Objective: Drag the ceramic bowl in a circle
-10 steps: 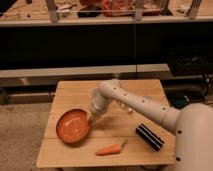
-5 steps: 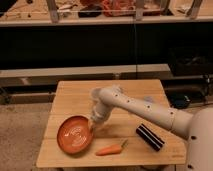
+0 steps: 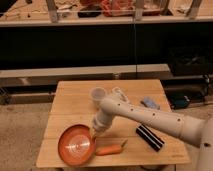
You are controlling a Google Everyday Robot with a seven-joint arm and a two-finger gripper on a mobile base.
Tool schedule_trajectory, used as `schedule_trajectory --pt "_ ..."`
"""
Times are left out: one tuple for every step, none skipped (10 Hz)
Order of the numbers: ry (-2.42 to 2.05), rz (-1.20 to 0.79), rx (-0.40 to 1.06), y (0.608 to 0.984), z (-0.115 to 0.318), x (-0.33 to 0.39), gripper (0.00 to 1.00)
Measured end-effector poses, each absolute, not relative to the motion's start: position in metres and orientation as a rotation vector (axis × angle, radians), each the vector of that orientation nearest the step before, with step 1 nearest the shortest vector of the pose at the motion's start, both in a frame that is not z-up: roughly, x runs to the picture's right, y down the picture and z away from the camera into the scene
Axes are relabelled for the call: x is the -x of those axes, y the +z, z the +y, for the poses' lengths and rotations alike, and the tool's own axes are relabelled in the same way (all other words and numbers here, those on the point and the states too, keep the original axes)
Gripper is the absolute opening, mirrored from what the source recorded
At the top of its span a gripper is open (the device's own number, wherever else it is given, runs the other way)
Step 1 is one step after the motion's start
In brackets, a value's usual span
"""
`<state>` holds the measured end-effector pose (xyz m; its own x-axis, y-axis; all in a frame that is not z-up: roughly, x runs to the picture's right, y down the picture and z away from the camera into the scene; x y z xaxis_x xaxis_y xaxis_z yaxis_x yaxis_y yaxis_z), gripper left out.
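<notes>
The orange ceramic bowl [image 3: 76,145] sits at the counter's [image 3: 70,107] front left corner. The hand [image 3: 93,133] touches the bowl's right rim. A carrot [image 3: 111,149] lies just beside the bowl. A cup [image 3: 98,95] stands farther back. No writing can be read.

End effector [image 3: 93,134] at ceramic bowl [image 3: 75,145] rim.
</notes>
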<state>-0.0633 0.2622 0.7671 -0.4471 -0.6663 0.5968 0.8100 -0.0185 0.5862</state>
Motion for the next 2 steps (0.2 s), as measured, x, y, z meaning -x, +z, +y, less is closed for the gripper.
schedule_trajectory --pt "-1.718 -1.124 0.18 0.7662 0.2639 0.0668 0.0" --pt "-1.723 -1.12 0.182 0.7666 0.2641 0.0682 0.0"
